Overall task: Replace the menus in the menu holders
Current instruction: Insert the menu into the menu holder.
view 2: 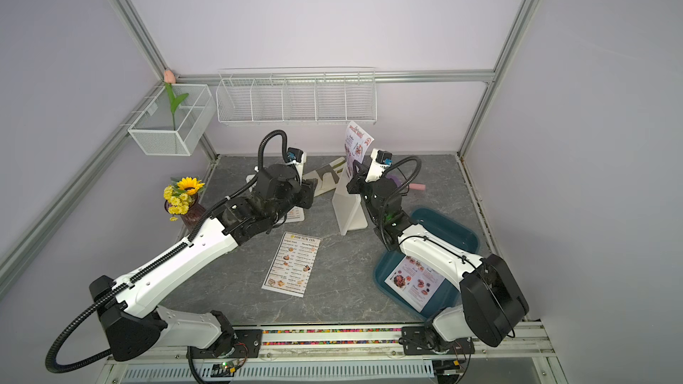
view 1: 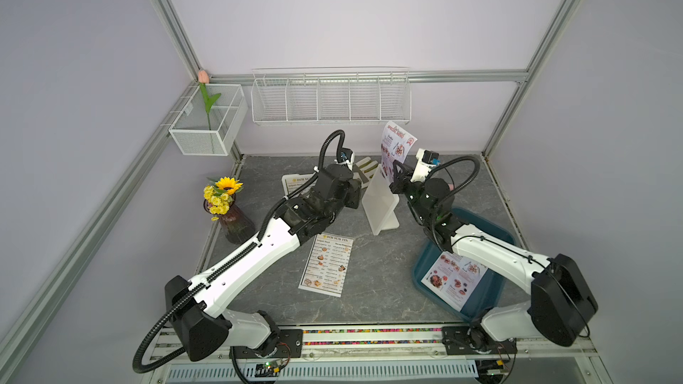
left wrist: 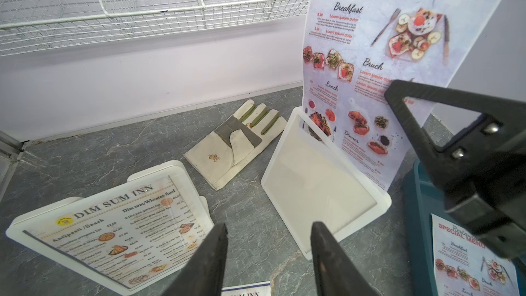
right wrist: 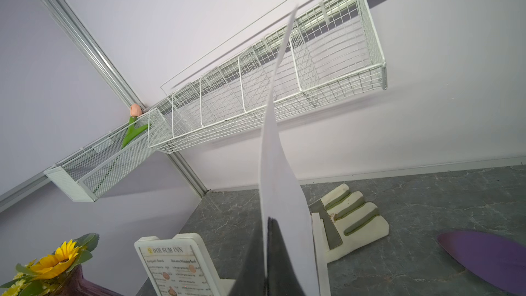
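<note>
- Paper sheet (view 1: 398,140), red-headed, stands curled over the empty holder (view 1: 380,208) in both top views; right gripper (view 1: 396,178) pinches its side edge.
- Left wrist: left gripper (left wrist: 269,230) hangs spread, holding nothing; sheet's foot sits at the holder's top, entry unclear.
- Right wrist: sheet bows, so light and floppy; a low grip near the leading edge looks steadier.

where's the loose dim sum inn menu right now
In both top views the loose DIM SUM INN menu lies flat on the grey tabletop, mid-table, just in front of the empty menu holder, between the left arm and the teal tray.
</note>
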